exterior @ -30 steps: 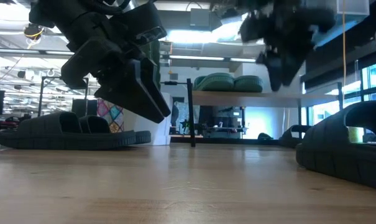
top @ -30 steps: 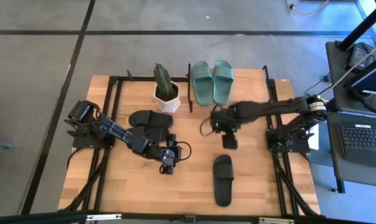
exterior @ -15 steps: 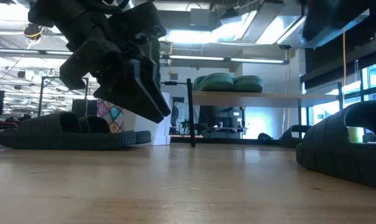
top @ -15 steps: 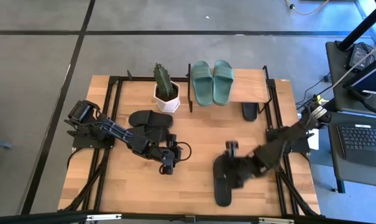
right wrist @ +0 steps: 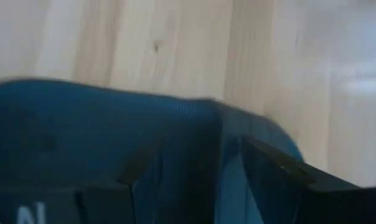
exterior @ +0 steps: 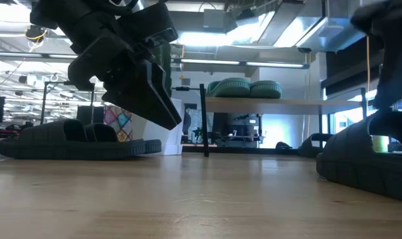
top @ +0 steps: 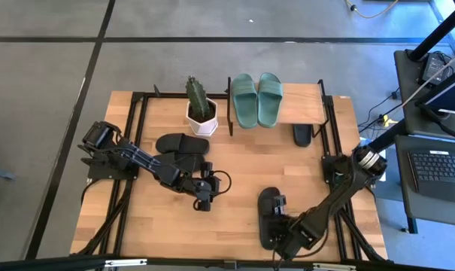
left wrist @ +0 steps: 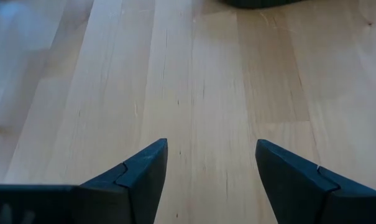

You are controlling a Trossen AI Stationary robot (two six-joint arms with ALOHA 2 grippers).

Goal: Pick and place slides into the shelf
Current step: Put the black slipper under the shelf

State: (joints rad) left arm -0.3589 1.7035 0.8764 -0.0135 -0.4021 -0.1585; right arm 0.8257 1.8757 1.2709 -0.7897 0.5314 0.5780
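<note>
A cactus pot (top: 200,111) sat upper centre beside the shelf (top: 302,105), while the right gripper (top: 281,229), fingers spread, had dropped onto the lone black slide (top: 268,217) lower right; left gripper (top: 202,197) hung open, empty.

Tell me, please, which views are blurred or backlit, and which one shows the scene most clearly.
The right wrist view is blurred, filled by a black slide. In the low view bright windows backlight the shelf and leave the left gripper a dark shape. The left wrist view is sharp on bare table. The high view is evenly lit and clearest.
</note>
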